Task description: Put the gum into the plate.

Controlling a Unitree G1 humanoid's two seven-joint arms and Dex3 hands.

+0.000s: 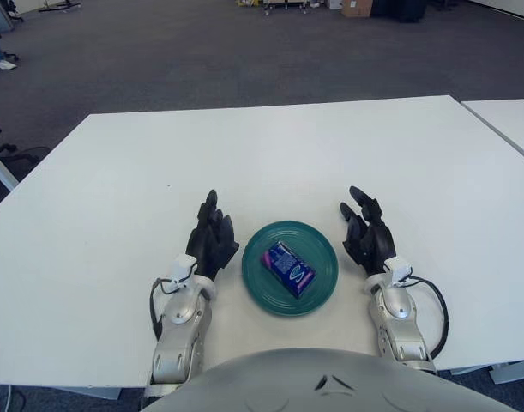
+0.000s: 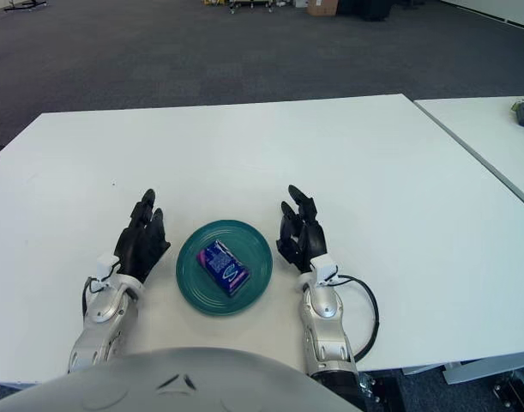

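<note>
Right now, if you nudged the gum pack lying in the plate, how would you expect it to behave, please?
The gum pack looks like a small flat box, so probably stiff and light. Lying on a broad face, it should slide rather than roll or tip. The green plate has a raised rim, which would likely stop it.

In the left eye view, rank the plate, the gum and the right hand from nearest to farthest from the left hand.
1. Plate, just right of the left hand.
2. Gum, lying in the plate.
3. Right hand, beyond the plate's right rim.
</note>
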